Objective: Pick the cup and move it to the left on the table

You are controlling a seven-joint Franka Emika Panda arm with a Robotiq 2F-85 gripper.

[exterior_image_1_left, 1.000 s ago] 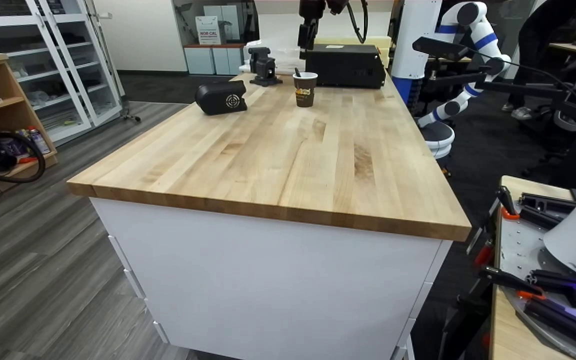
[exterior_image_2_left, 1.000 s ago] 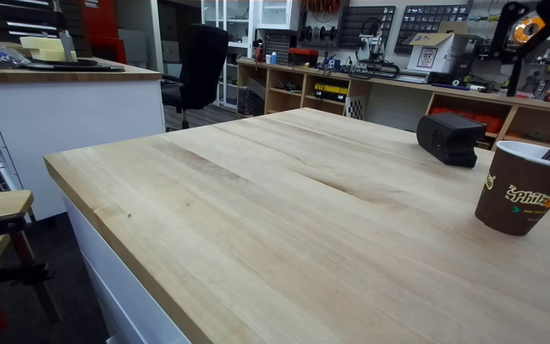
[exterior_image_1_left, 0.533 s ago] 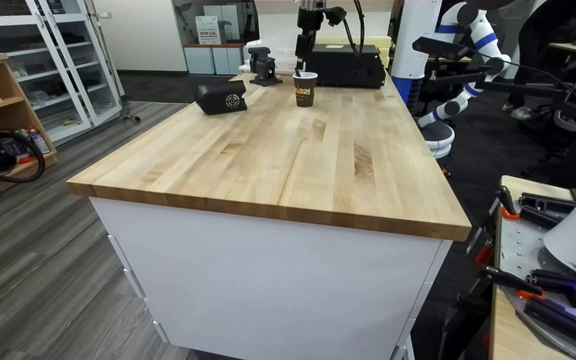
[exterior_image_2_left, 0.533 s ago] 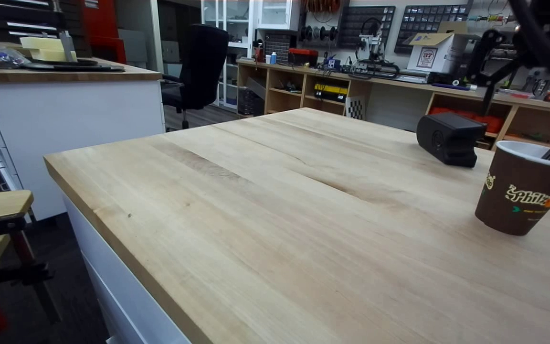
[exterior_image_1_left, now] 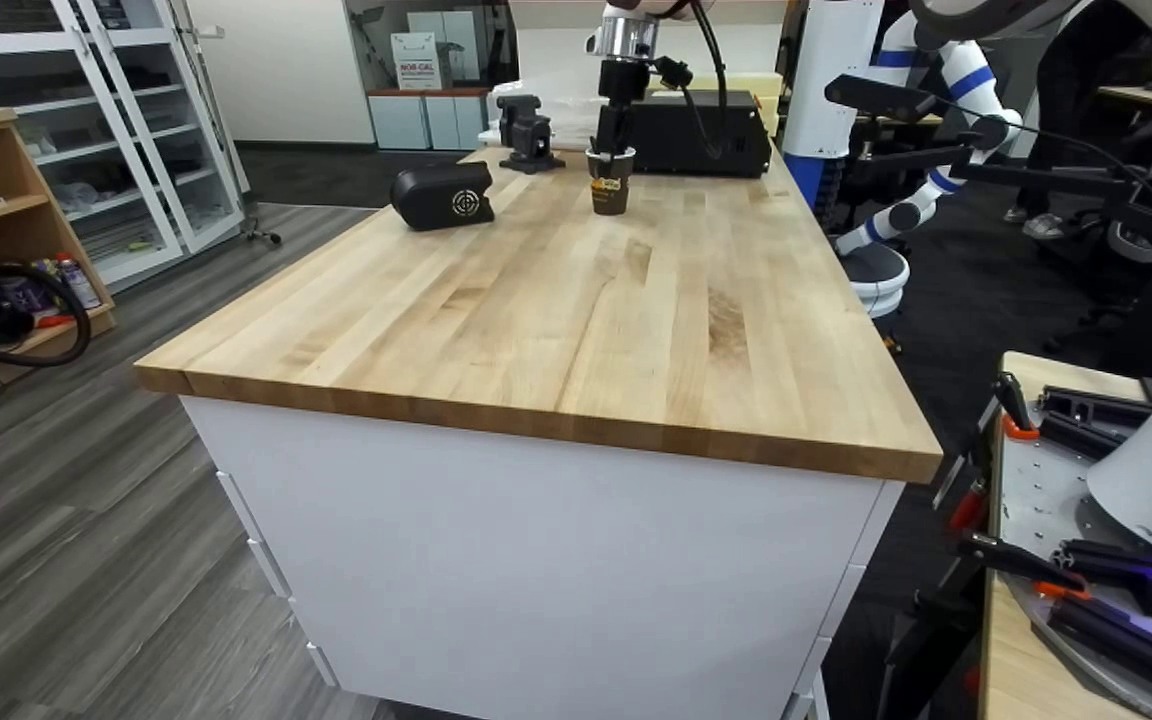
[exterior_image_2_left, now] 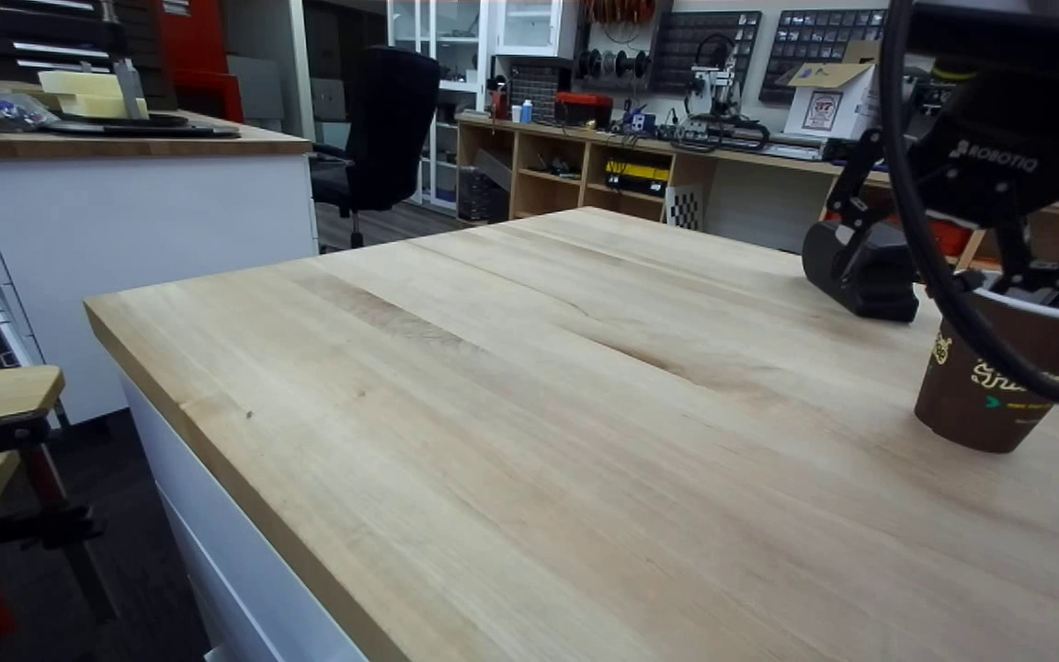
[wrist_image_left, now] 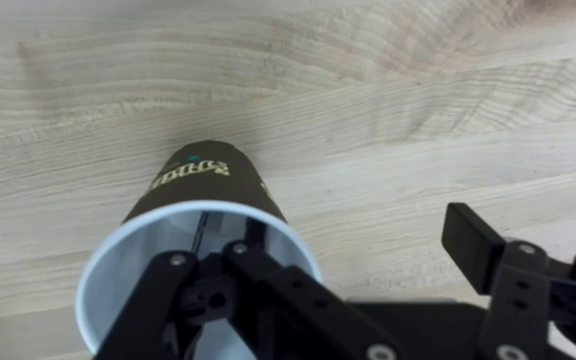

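Note:
The small dark brown cup with a white rim stands upright on the wooden table. In an exterior view it shows at the right edge, partly covered by a black cable. In the wrist view the cup is at lower left, with a thin dark stick inside. My gripper is open. One finger reaches down inside the cup and the other is outside it, with the cup's near wall between them. The gripper is above the cup in both exterior views.
A black rounded device lies on the table beside the cup and appears behind a finger in an exterior view. A small vise and a black box stand behind the cup. The table's front edge faces an exterior camera.
My gripper has come down from above, so one finger is now in the cup. The cup and the black device have not moved.

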